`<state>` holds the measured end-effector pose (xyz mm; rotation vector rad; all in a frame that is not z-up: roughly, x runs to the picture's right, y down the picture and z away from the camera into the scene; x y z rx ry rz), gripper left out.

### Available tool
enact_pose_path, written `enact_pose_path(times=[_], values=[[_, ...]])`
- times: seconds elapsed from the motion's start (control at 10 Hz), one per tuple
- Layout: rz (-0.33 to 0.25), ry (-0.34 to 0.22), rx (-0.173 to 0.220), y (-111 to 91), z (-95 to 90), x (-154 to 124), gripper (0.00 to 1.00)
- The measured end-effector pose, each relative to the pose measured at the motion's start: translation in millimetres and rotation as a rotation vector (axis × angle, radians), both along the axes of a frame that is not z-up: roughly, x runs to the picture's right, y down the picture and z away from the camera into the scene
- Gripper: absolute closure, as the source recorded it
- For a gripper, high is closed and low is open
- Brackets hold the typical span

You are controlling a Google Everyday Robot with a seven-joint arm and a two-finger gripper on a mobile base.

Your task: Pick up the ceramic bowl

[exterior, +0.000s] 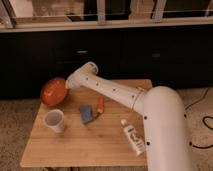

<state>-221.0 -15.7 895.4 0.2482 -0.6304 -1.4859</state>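
Observation:
The ceramic bowl (53, 91) is orange and sits tilted at the far left corner of the wooden table (75, 147), its outside facing the camera. My white arm reaches from the lower right across the table to it. My gripper (67, 85) is at the bowl's right rim, touching or very close to it, and is mostly hidden behind the wrist.
A white cup (54, 120) stands in front of the bowl. A blue sponge-like block (87, 114) and an orange-red object (100, 104) lie mid-table under the arm. A white bottle (133, 136) lies at the right. Dark cabinets stand behind the table.

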Motion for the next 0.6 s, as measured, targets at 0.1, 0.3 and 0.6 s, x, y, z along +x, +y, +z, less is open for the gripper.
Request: enact_pose_path(times=[0.1, 0.3, 0.6], values=[[-0.001, -0.006, 0.008, -7.0, -6.9, -0.3, 0.99], [-0.003, -0.017, 0.019, -12.9, -12.8, -1.5, 0.99], [-0.003, -0.029, 0.037, -14.8, -11.0, -0.1, 0.99]])
